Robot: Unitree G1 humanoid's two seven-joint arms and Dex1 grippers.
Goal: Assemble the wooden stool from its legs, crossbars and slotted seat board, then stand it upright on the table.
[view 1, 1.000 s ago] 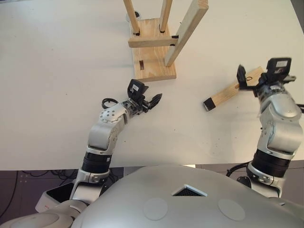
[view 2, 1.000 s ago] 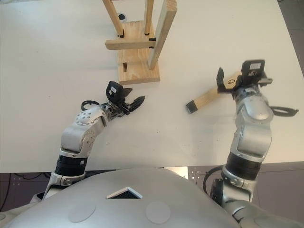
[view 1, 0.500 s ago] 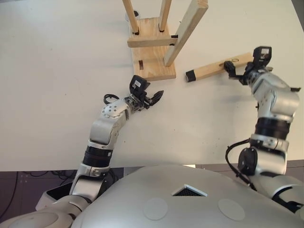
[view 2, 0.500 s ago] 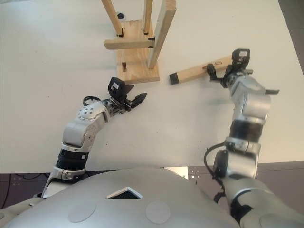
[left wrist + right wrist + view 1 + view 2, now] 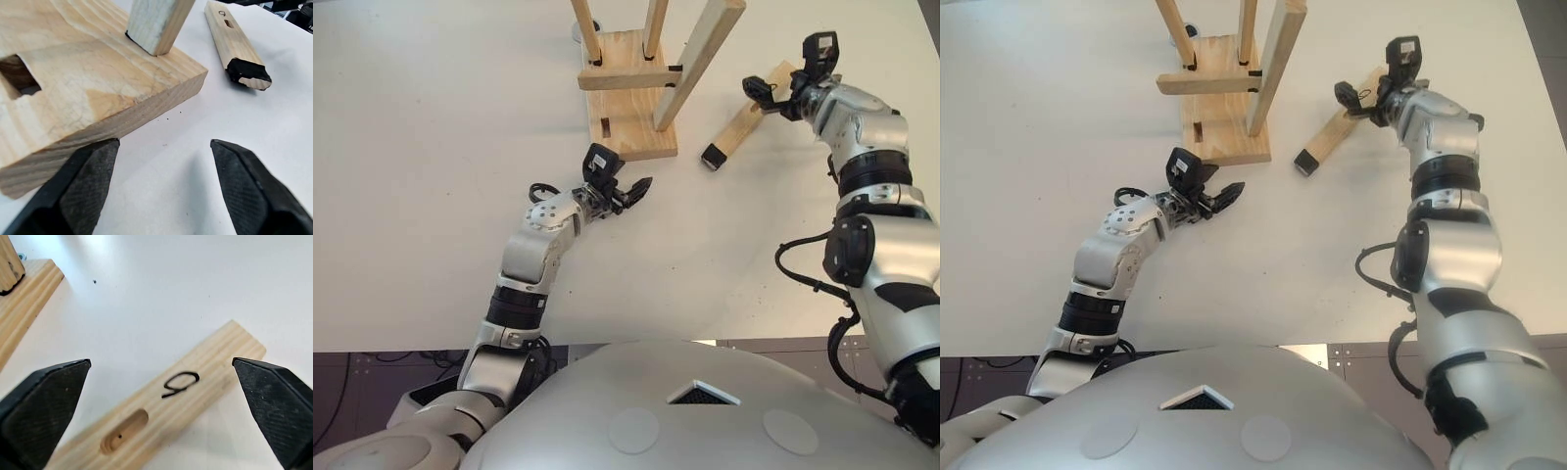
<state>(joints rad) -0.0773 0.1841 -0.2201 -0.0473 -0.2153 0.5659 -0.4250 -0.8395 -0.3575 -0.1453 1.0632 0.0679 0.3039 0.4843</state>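
Seat board [image 5: 636, 142]: laid flat on the white table [image 5: 431, 176], at its far middle. Three legs [image 5: 697, 64] are stood up from it; one has a crossbar [image 5: 625, 80] jutting from it, its other end free. One slot [image 5: 605, 125] near the front edge is left unfilled.

Loose leg [image 5: 736, 125]: laid flat on the table just right of the board, its black-capped end [image 5: 247, 72] turned toward the robot.

Left pincer [image 5: 634, 192]: fingers spread, nothing gripped, held low just before the board's near corner.

Right pincer [image 5: 777, 92]: fingers [image 5: 44, 401] spread wide, set astride the far end of the loose leg without pinching it.
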